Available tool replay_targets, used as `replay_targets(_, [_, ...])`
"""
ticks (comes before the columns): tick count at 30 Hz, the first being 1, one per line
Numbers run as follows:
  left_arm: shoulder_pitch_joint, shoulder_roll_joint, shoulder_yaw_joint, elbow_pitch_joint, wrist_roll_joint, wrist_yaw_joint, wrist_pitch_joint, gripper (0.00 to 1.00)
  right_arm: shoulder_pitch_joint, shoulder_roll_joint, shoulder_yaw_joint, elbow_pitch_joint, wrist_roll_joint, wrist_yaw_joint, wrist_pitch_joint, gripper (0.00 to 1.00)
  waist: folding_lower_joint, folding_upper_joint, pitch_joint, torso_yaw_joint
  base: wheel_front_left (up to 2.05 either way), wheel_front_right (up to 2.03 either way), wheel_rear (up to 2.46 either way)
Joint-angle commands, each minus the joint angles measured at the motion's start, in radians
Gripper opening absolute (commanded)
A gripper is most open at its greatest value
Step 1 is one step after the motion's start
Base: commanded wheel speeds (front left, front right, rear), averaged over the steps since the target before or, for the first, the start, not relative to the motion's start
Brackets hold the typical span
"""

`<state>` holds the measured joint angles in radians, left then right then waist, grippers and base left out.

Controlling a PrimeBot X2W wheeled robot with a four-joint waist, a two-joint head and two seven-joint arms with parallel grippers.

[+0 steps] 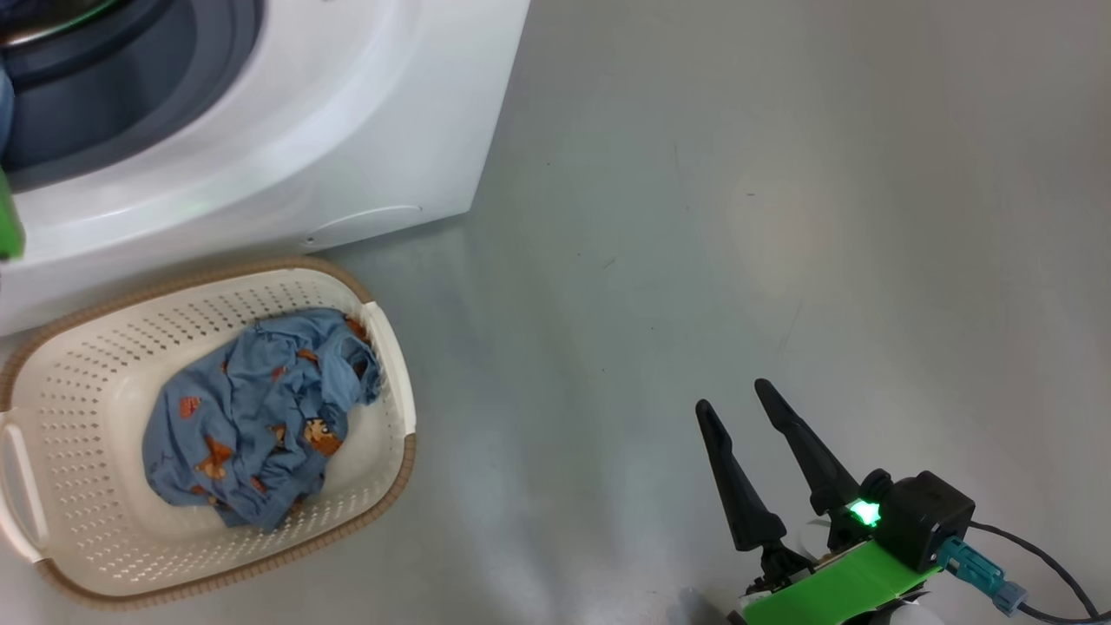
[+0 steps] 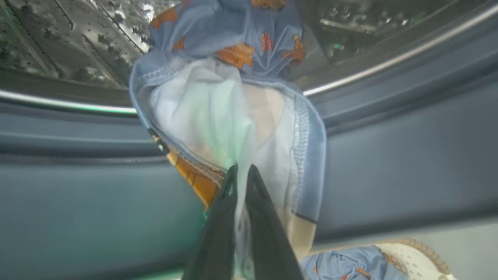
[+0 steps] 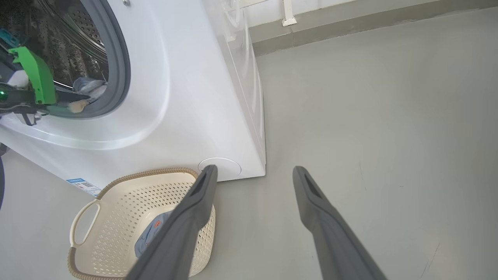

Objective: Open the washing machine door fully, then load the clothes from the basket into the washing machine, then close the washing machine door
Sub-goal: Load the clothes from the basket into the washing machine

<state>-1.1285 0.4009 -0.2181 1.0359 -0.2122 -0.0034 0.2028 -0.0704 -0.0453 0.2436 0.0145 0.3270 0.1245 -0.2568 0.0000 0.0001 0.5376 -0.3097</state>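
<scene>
While your left gripper [image 2: 241, 173] is pinching a light-blue bear-printed garment [image 2: 233, 77] in the mouth of the big white front-loading washing machine [image 1: 347, 130], you are loading; the next move is probably calling for a deeper reach, then release. More clothes [image 1: 260, 408] are lying in the cream perforated basket [image 1: 391, 382] before the machine.

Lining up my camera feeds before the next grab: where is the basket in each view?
Head view: basket lower left, on the floor by the washing machine.
Left wrist view: basket rim at the bottom right corner.
Right wrist view: basket lower left, below the washing machine.
Shared landmark: the blue bear-print clothes lying inside it.
</scene>
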Motion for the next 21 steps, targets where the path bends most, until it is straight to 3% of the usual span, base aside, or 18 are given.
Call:
replay_targets(1, [-0.040, 0.035, 0.028, -0.026, -0.015, 0.010, -0.038, 0.00, 0.007, -0.005, 0.023, -0.023, 0.015, 0.006, -0.005, 1.00, 0.0000, -0.0001, 0.002, -0.002, 0.00, 0.00, 0.00])
replay_targets(4, [-0.070, 0.021, 0.082, -0.051, -0.060, 0.037, -0.180, 0.00, 0.006, -0.005, 0.029, -0.028, 0.018, 0.006, -0.005, 1.00, 0.0000, -0.0001, 0.010, -0.011, 0.00, 0.00, 0.00])
replay_targets(8, [-0.089, 0.053, 0.112, -0.028, -0.077, 0.046, -0.292, 0.00, 0.010, -0.005, 0.059, -0.032, 0.027, 0.006, -0.005, 1.00, 0.0000, -0.0001, 0.020, -0.050, 0.00, 0.00, 0.00])
replay_targets(21, [-0.244, 0.181, 0.141, 0.028, -0.082, 0.051, -0.430, 0.00, 0.070, -0.005, 0.105, -0.064, 0.055, 0.006, -0.005, 1.00, 0.0000, -0.0001, 0.122, -0.181, 0.00, 0.00, 0.00])
